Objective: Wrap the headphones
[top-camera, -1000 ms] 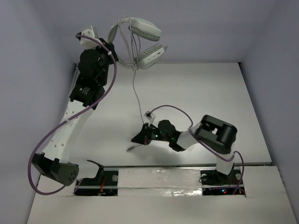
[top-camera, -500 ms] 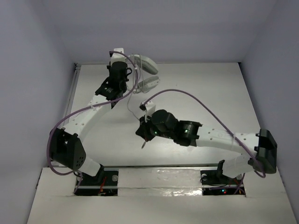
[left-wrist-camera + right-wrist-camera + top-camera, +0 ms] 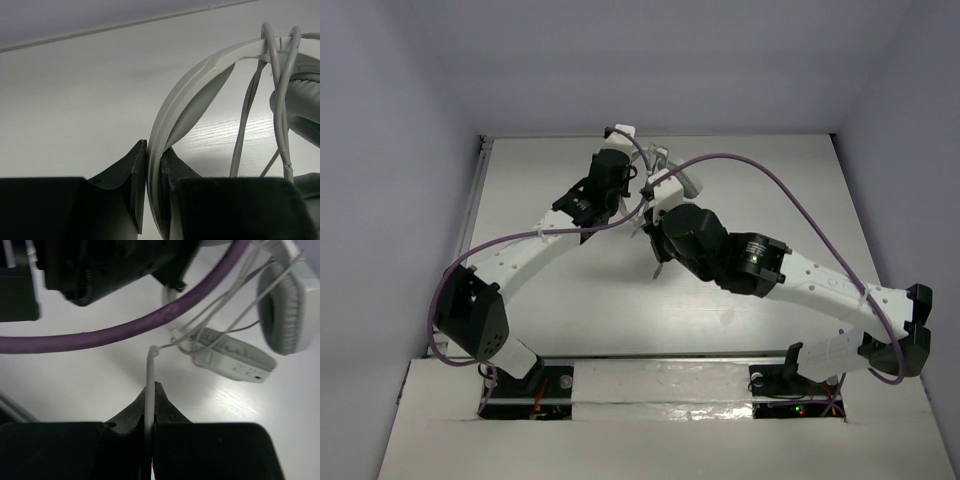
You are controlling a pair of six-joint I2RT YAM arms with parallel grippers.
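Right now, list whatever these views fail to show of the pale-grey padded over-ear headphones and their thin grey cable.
1. Top external: the pale-grey over-ear headphones lie almost wholly hidden beneath both wrists.
2. Left wrist: earcups mostly cut off by the right edge.
3. Right wrist: the thin grey cable vanishes between the right gripper fingers; its end is hidden.
4. Turns of cable: strands overlap, uncountable.

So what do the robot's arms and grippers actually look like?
The left arm and right arm have white links dotted with small holes and bulky black joint housings. A purple cable runs along each. The left gripper and right gripper have dark, wedge-shaped fingers.
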